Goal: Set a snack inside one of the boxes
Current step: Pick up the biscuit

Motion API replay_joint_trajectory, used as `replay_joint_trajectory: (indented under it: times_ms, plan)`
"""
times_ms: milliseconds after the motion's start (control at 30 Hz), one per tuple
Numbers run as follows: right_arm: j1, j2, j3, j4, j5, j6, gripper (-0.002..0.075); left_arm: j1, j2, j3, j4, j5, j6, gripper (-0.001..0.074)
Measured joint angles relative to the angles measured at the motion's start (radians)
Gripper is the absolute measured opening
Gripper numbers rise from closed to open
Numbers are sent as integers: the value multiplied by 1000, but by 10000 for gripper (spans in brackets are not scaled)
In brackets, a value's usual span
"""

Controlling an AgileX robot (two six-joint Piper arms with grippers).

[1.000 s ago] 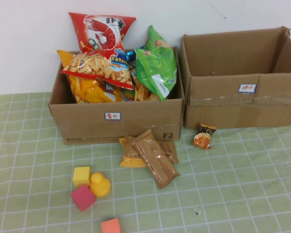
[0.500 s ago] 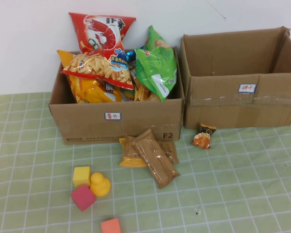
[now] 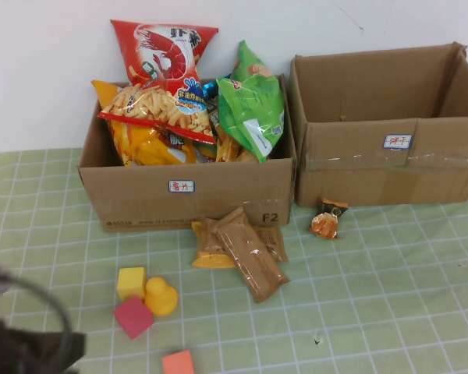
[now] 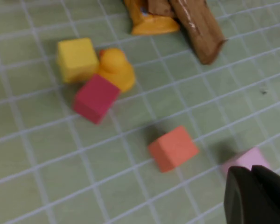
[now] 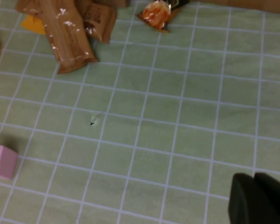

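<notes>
- From the high view we see both boxes at the back of the table: the left box point(image 3: 189, 195) heaped with snack bags, the right box point(image 3: 390, 156) beside it with no snack visible inside.
- The right wrist view shows only a strip of the right box.
- In front of the left box lie the brown snack packets point(image 3: 246, 249), overlapping one another, with an orange-yellow packet point(image 3: 207, 253) partly under them.
- A small orange snack point(image 3: 327, 222) lies just in front of the right box; the right wrist view shows it too point(image 5: 158, 13).
- Only the wrist views show a pink block point(image 4: 249, 158), which the high view leaves out of frame.
- The yellow block point(image 3: 131, 282), yellow duck point(image 3: 161, 296), red block point(image 3: 132, 316) and orange block point(image 3: 178, 363) sit near the front left.
- The left gripper point(image 4: 254, 196) hovers above the table near the pink block, fingers pressed together, holding nothing; the high view shows the left arm only as a dark shape at the lower left corner.
- The right gripper point(image 5: 256, 198) hangs over bare tablecloth point(image 5: 177, 116), well apart from the snacks, fingers pressed together and empty.
</notes>
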Motion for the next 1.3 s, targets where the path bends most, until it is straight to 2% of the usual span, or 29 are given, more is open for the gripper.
replay_joint_trajectory:
  times_ms: [133, 267, 467, 567, 600, 667, 833, 1033, 1167, 1233, 1300]
  plan:
    - [0, 29, 0, 16, 0, -19, -2, -31, 199, -88, -97, 63, 103, -2]
    - [0, 42, -1, 17, -2, -21, -2, -115, 325, -185, -106, 68, 138, -1]
    - [0, 49, 4, 20, -26, -28, -2, -326, 474, -292, -88, -81, 136, -1]
    - [0, 55, 37, 26, -73, -30, -2, -442, 542, -318, 15, -186, 56, -1]
    - [0, 55, 71, 38, -107, -32, -2, -507, 605, -340, 131, -240, -41, -1]
    - [0, 56, 91, 64, -117, -32, -2, -545, 665, -369, 248, -258, -174, -1]
    - [0, 56, 99, 132, -135, -32, -2, -573, 850, -492, 432, -227, -317, -1]
    - [0, 56, 99, 139, -149, -32, -2, -574, 1037, -565, 451, -232, -340, -1]
    - [0, 56, 99, 143, -151, -32, -2, -574, 1111, -608, 436, -249, -461, 0]
    - [0, 56, 99, 150, -151, -32, -2, -574, 1132, -621, 435, -286, -545, 18]
    - [0, 56, 99, 151, -151, -32, -2, -574, 1139, -631, 433, -341, -615, 70]
